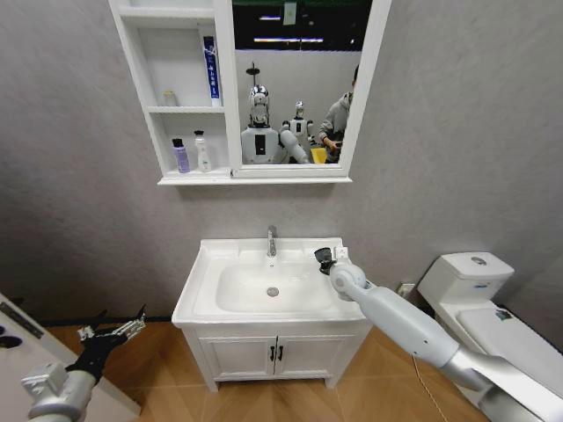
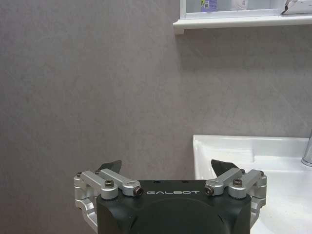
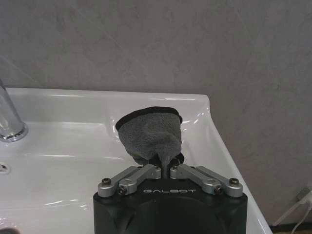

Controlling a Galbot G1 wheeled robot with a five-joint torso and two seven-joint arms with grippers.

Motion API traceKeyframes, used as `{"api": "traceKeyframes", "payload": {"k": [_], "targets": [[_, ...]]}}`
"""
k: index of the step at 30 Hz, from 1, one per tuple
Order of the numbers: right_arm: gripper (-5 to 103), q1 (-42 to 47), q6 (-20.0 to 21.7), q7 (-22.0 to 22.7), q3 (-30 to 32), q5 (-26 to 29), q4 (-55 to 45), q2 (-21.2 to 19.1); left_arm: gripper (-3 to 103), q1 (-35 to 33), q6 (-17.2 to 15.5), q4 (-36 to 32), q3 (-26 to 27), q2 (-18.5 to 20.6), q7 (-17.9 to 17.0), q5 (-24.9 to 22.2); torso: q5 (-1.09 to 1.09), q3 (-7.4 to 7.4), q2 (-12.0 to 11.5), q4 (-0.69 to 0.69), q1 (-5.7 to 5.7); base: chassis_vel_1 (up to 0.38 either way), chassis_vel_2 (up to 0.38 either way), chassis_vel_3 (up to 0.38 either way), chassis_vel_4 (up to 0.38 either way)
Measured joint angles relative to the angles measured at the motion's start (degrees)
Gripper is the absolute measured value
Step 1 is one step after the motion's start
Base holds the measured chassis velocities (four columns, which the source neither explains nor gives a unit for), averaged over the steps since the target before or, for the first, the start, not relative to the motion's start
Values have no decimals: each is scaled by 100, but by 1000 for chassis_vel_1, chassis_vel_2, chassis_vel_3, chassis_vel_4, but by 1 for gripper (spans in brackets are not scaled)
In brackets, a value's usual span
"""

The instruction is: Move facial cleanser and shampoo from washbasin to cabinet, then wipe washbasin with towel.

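The head view looks down at the washbasin [image 1: 207, 290]; both wrist views face it close from opposite ends.

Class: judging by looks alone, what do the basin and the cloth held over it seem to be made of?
White rectangular washbasin: probably glazed ceramic, since it is glossy with bright reflected streaks. Dark grey towel, pinched in the right end effector: a soft napped fabric, perhaps microfibre; the fuzzy matte surface folds limply.

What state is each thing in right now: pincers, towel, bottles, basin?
Right pincer: shut on the towel, over the washbasin's right rear corner.
Left pincer: open, empty, low beside the washbasin's left side.
Towel: bunched, pinched at one end.
Purple bottle: upright on the cabinet's lowest shelf.
White bottle: upright beside it.
Washbasin: no bottles on it; tap not running.
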State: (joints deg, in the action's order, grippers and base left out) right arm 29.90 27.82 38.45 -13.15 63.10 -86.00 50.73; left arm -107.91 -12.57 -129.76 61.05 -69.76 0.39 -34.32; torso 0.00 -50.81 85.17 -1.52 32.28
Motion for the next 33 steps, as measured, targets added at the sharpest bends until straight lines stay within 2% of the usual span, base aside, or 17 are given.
{"api": "traceKeyframes", "payload": {"k": [2, 3, 5, 9, 13, 19, 25, 27, 28, 30, 33], "targets": [[4, 7, -75, -314, 81, -285, 338, 79, 100, 0, 0, 0, 0, 0, 0, 0, 1, 0, 0, 0, 0, 0, 0, 0, 0], [4, 7, -75, -314, 81, -285, 338, 79, 100, 0, 0, 0, 0, 0, 0, 0, 1, 0, 0, 0, 0, 0, 0, 0, 0], [4, -148, -149, -618, 126, -474, 1095, 321, 100, 1, 0, 0, 0, 0, 0, 0, 0, 0, 0, 1, 0, 0, 0, 0, 0], [4, -296, -219, -694, 87, -403, 1536, 483, 100, 1, 0, 0, 0, 0, 0, 0, -1, 0, 0, 1, 0, 0, 0, 0, 0], [4, -613, -444, -1008, -97, -810, 2229, 739, 100, 1, 0, 0, 0, 0, 0, 0, -1, 0, 0, 1, 0, 0, 0, 0, 0], [4, -993, -503, -1131, -272, -913, 2773, 969, 100, 1, 0, 0, 0, 0, 0, 0, -1, -1, 0, 2, 1, 0, 0, 0, 0], [1, -970, -474, -1124, -335, -845, 2759, 995, 100, 1, 0, 0, 0, 0, 0, 0, -1, -1, -1, 2, 1, 0, 0, 0, 0], [10, -874, -466, -1073, -300, -884, 2739, 1011, 100, 0, 0, 0, 0, 0, 0, 0, 0, -1, -1, 1, 1, 0, 0, 0, 0], [10, -874, -466, -1073, -300, -884, 2739, 1011, 100, 0, 0, 0, 0, 0, 0, 0, 0, -1, -1, 1, 1, 0, 0, 0, 0], [20, -788, -469, -1061, -254, -947, 2736, 1022, 100, 0, 0, 0, 0, 0, 0, 0, 0, 0, 0, 1, 0, 0, 0, 0, 0], [25, -775, -491, -1067, -247, -961, 2739, 1023, 100, 0, 0, 0, 0, 0, 0, 0, -1, 0, 0, 1, 1, 0, 0, 0, 0]]}}
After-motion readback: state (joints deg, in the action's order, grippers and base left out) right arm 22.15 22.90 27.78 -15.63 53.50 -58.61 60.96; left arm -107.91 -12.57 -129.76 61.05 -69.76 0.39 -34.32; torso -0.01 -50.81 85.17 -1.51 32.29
